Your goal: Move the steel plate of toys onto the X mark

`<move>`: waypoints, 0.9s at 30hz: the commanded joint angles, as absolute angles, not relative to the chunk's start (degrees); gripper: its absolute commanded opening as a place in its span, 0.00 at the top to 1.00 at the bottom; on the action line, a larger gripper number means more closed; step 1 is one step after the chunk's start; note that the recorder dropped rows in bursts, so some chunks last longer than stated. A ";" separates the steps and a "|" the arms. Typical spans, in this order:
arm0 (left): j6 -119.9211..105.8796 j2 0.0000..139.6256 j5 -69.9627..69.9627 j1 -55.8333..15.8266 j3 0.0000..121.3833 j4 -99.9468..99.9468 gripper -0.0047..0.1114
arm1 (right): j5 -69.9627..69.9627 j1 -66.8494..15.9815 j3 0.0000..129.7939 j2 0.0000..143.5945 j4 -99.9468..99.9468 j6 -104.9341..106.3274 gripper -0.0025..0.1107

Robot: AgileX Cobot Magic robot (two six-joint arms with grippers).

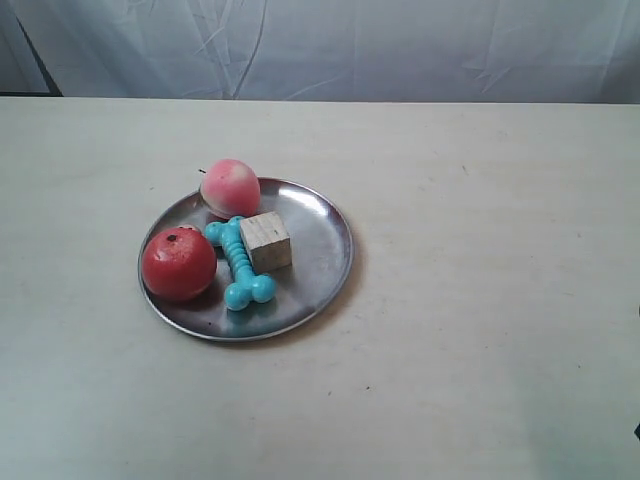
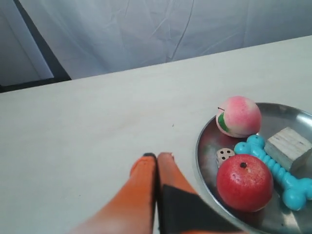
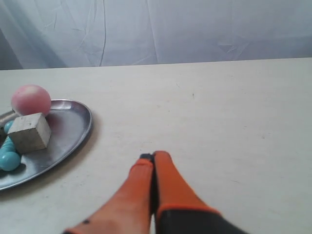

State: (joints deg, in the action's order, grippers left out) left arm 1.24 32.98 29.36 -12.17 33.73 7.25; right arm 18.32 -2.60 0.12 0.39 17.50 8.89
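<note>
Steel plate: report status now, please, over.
Left tool shut, empty, beside steel plate. Right tool shut, empty, apart from it. Plate loaded, not gripped. X mark not made out.

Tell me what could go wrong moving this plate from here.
The peach sits at the rim of the plate and the apple is round; a tilt could roll either off. The left gripper and right gripper are both shut, and the rim lies low on the table, so a grab may slip or shove the plate.
</note>
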 commanded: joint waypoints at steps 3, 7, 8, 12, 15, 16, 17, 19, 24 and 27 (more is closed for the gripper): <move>1.78 21.44 10.42 -10.91 16.26 2.34 0.96 | 18.16 -2.34 0.00 0.00 17.41 8.98 0.98; 4.84 16.09 7.61 -7.15 7.71 1.00 0.96 | 18.04 -2.34 0.00 0.00 17.41 8.98 0.98; 5.48 14.53 7.61 -5.81 6.01 0.85 0.96 | 18.04 -2.34 0.00 0.00 17.41 8.98 0.98; 5.50 8.15 7.73 -0.42 1.38 0.72 0.96 | 18.04 -2.34 0.00 0.00 17.41 8.98 0.98; 5.08 3.07 7.96 2.42 0.00 0.72 0.96 | 18.04 -2.34 0.00 0.00 17.41 8.98 0.98; 5.05 1.81 8.19 3.04 0.00 0.62 0.96 | 18.04 -2.34 0.00 0.00 17.41 8.98 0.98; 5.05 0.00 10.22 3.85 0.00 0.62 0.96 | 18.04 -2.34 0.00 0.00 17.41 8.98 0.98; 4.54 0.00 13.08 4.52 0.00 0.62 0.96 | 18.04 -2.34 0.00 0.00 17.41 8.98 0.98; 2.42 0.00 13.27 4.66 0.00 0.47 0.96 | 18.04 -2.34 0.00 0.00 17.41 8.98 0.98; 2.53 0.00 13.27 4.66 0.00 0.34 0.96 | 18.04 -2.34 0.00 0.00 17.41 8.98 0.98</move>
State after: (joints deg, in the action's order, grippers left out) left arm 2.82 0.36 13.15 4.45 0.30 1.08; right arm 18.32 -2.60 0.12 0.39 17.50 8.89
